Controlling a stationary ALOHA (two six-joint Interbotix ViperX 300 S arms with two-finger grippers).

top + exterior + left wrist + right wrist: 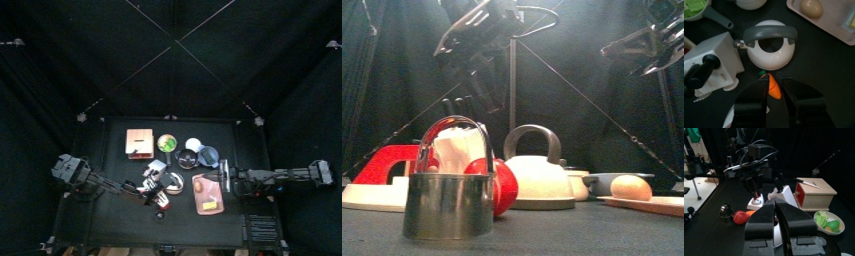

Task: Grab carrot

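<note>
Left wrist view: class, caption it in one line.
Left gripper poised above the orange carrot, beside a white kettle.

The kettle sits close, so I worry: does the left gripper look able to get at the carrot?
Probably yes: the carrot lies below the left gripper's parted jaws; the white kettle stands just beyond, not in between.
</note>
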